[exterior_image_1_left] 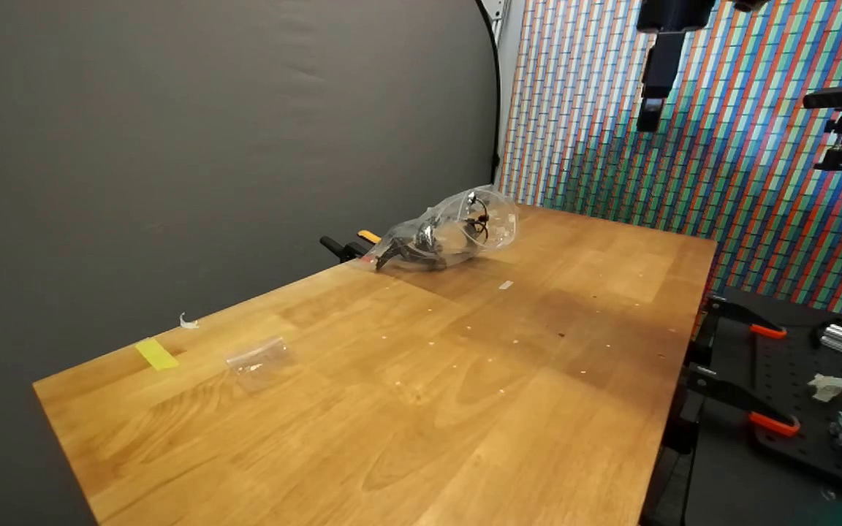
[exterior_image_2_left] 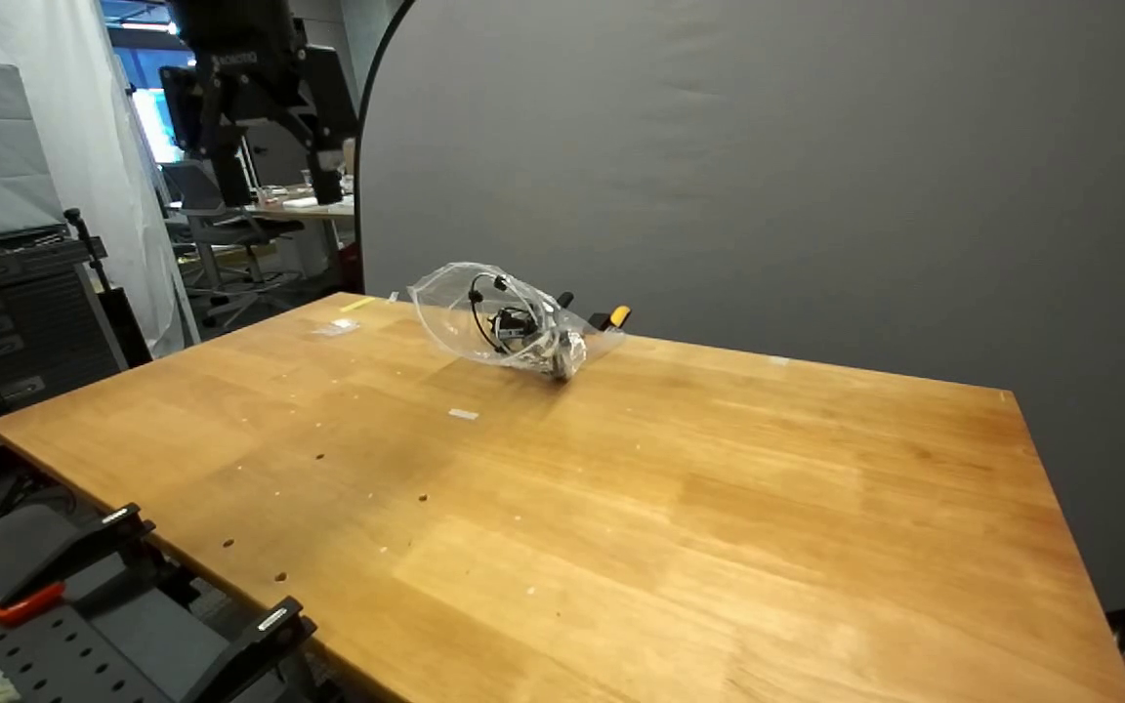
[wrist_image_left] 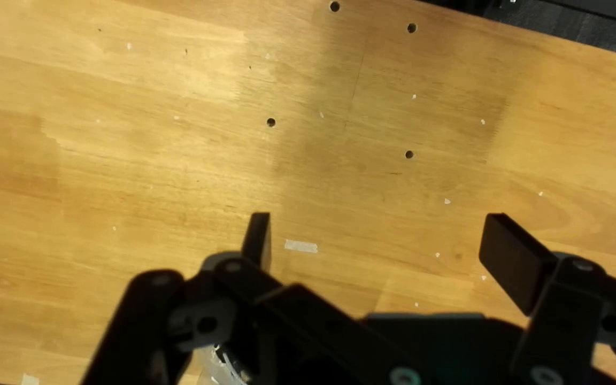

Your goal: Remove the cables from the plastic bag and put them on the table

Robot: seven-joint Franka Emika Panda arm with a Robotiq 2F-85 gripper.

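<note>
cables (exterior_image_2_left: 512, 325) inside the plastic bag (exterior_image_2_left: 453, 332), gripper (exterior_image_2_left: 279, 186) overhead with fingers (exterior_image_2_left: 326, 186) spread

the black cables lie in the clear plastic bag, which rests on the wooden table (exterior_image_2_left: 719, 508), lower than the gripper and well apart from it. the gripper hangs above, its two fingers wide apart. in the wrist view a bit of the plastic bag shows past it. seen there between the fingers, a white tape strip (wrist_image_left: 301, 246) lies on the table. also lower than the gripper, a small clear packet (exterior_image_1_left: 260, 361) and a yellow strip (exterior_image_1_left: 157, 354) lie near each other.
</note>
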